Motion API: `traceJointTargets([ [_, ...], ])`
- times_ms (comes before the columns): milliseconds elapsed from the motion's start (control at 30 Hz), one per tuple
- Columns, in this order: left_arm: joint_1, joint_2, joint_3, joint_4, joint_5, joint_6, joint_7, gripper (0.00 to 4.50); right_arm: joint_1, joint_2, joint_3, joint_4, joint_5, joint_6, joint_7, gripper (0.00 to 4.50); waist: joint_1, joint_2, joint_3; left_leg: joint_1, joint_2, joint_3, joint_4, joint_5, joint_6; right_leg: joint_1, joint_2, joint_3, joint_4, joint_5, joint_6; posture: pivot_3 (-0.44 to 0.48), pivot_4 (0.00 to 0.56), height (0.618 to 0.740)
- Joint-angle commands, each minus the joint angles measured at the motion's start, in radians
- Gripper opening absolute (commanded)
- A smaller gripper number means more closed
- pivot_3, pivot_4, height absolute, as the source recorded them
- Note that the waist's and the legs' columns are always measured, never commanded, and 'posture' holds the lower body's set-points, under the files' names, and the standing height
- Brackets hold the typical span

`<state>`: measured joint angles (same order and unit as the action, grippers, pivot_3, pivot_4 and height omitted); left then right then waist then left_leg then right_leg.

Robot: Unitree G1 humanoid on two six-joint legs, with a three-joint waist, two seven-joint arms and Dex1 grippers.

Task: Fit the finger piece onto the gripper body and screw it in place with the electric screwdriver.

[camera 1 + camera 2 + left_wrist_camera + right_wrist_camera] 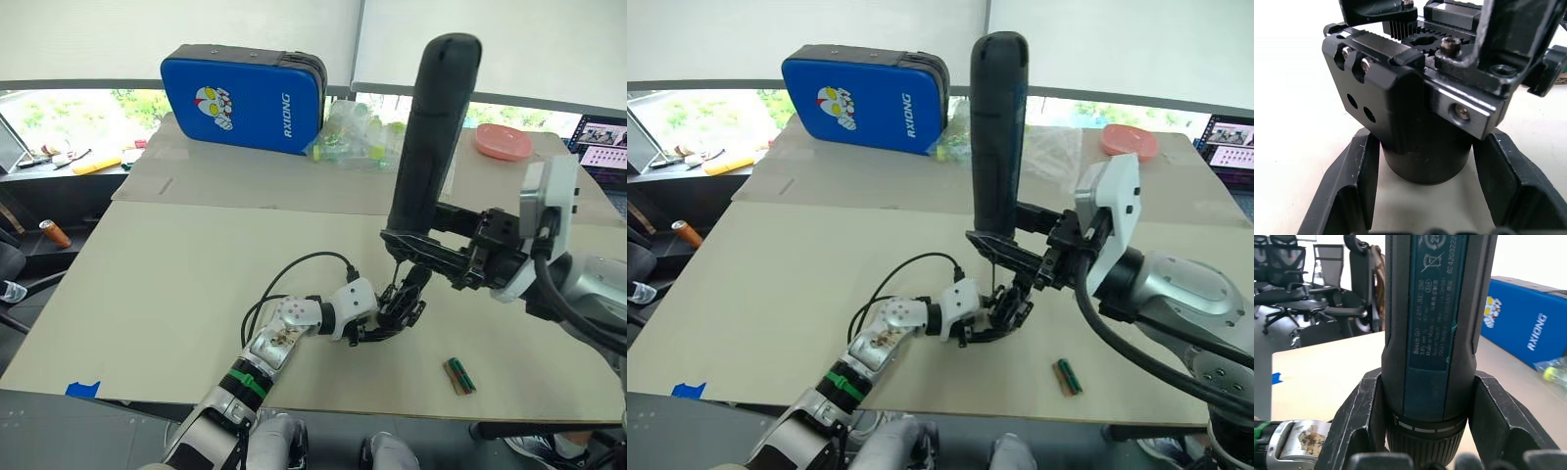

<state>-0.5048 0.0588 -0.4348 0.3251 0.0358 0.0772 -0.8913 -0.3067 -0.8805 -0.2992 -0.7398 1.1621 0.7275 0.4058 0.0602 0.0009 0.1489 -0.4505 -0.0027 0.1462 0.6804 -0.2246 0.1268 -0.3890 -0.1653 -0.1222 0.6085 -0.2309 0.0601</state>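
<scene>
My right gripper [404, 241] is shut on the electric screwdriver [436, 127], a thick black cylinder held upright over the table [167, 284]. In the right wrist view its fingers [1359, 416] clamp the screwdriver [1435, 323] just above the collar. Its thin bit [992, 276] points down onto the gripper body [400, 305], a small black assembly resting on the table. My left gripper [390, 318] is shut on that body; its fingers [1354, 183] flank the round base [1425, 156]. The finger piece cannot be told apart from the body's own black parts.
A small green and brown object [458, 375] lies on the table to the right of the body. At the back are a blue case [245, 98], a clear bag of bottles [358, 137] and a pink plate [503, 142]. Blue tape [83, 389] marks the front left edge.
</scene>
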Motion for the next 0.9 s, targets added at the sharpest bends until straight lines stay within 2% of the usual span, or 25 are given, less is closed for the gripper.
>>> traceJointTargets([
  [33, 0.027, 0.008, -0.046, 0.023, 0.005, 0.048, -0.036, 2.28, 0.007, 0.013, -0.087, -0.043, 0.012, -0.058, -0.01, 1.94, -0.001, 0.0, 0.0, 0.0, 0.0, 0.0, 0.0, 0.0, 0.0, 0.0, 0.0, 0.0, 0.0, 0.0, 0.0, 0.0, 0.15, 0.74],
  [233, 0.025, 0.01, -0.047, 0.021, 0.002, 0.051, -0.042, 2.28, 0.028, 0.027, -0.107, -0.064, 0.018, -0.068, -0.016, 1.94, 0.0, 0.0, 0.0, 0.0, 0.0, 0.0, 0.0, 0.0, 0.0, 0.0, 0.0, 0.0, 0.0, 0.0, 0.0, 0.0, 0.15, 0.74],
  [900, 0.024, 0.006, -0.05, 0.026, 0.002, 0.047, -0.044, 2.28, 0.042, 0.043, -0.024, -0.07, -0.013, -0.054, -0.042, 1.94, 0.0, 0.0, 0.0, 0.0, 0.0, 0.0, 0.0, 0.0, 0.0, 0.0, 0.0, 0.0, 0.0, 0.0, 0.0, 0.0, 0.15, 0.74],
])
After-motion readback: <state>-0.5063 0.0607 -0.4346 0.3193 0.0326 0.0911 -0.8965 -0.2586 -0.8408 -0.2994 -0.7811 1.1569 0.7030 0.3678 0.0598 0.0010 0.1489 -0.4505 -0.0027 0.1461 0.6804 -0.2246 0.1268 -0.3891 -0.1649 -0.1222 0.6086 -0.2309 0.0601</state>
